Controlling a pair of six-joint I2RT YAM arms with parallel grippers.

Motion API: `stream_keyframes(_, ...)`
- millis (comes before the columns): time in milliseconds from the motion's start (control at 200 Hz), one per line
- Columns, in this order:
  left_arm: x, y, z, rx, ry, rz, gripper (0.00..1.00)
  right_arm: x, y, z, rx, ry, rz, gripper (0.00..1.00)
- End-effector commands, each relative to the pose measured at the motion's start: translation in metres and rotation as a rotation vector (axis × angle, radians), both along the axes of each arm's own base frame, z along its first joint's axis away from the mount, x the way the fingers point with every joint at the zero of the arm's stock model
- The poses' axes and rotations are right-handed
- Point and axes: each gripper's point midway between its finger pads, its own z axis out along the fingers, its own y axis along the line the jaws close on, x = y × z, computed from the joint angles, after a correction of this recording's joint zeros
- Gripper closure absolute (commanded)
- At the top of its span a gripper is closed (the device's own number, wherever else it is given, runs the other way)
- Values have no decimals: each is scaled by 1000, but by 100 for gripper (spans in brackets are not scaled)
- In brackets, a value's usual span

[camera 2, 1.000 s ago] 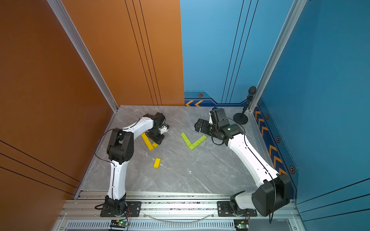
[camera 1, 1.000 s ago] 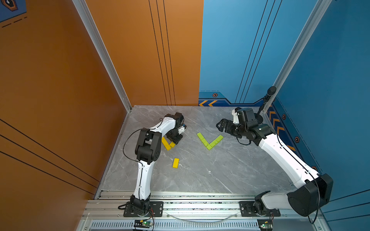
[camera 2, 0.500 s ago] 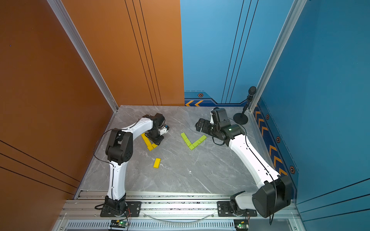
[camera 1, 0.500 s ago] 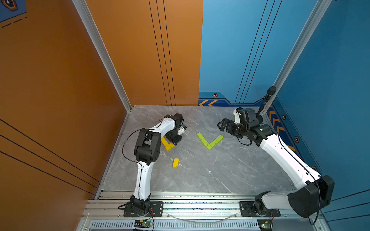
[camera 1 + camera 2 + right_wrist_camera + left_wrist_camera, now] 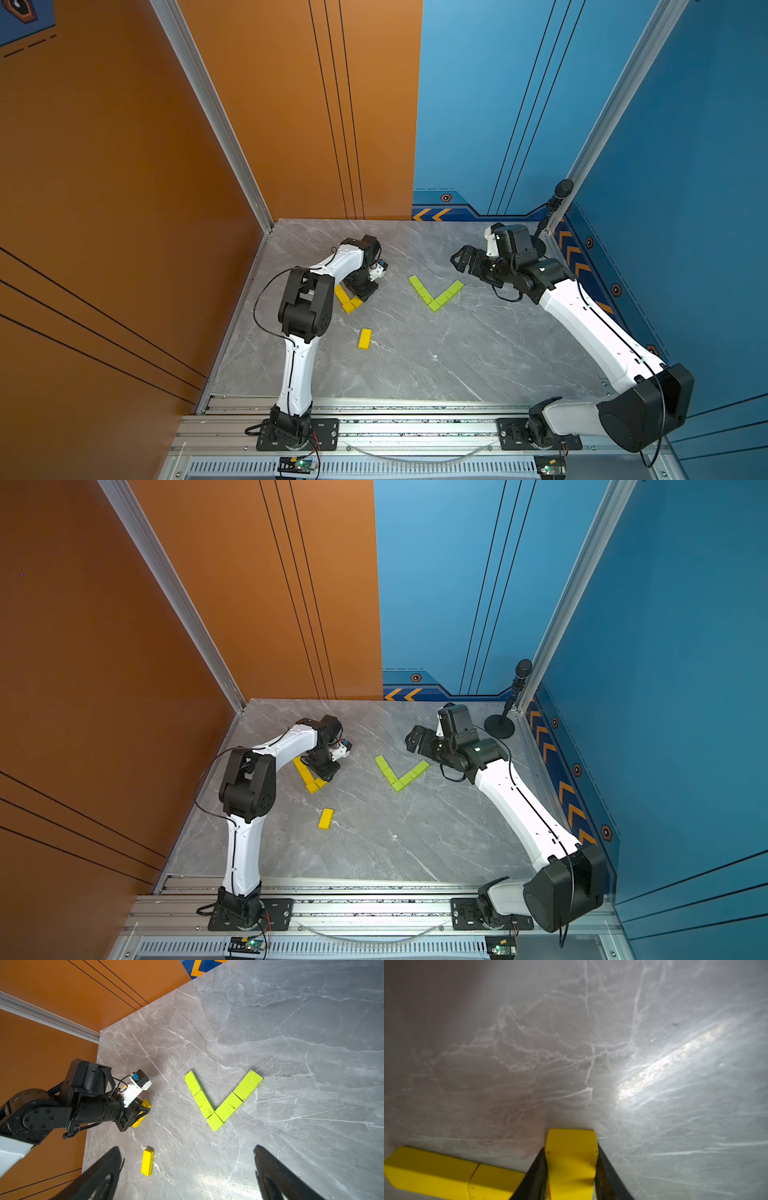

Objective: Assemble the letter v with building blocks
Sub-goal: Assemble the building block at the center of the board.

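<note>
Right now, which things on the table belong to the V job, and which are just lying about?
Job: finished green V; yellow row; yellow block in left gripper; loose yellow brick.
Lying about: microphone stand in the back corner.

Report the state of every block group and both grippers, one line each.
Green blocks: laid flat, touching, forming a finished V.
Yellow row: blocks laid flat, end to end, only one stroke of a V.
Gripped yellow block: clamped between the left gripper's fingers, beside the row.
Loose yellow block: lying flat, alone, nothing touching it.
Left gripper: shut on the gripped yellow block.
Right gripper: open, empty.
</note>
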Motion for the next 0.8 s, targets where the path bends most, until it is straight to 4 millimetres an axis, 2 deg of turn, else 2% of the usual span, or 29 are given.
stream_keyframes(0,2,-3,1,0,-8,-28,61,2,2,8,37,-22,-3,0)
stream_keyframes(390,1,-3,0,8,-17,-52,61,2,3,5,37,-13,-5,0)
stream_keyframes(651,5,-3,5,37,-40,-55,52,2,4,4,40,-14,-4,0)
stream_keyframes(796,12,-8,16,57,-86,-65,43,1,3,3,41,-12,-7,0)
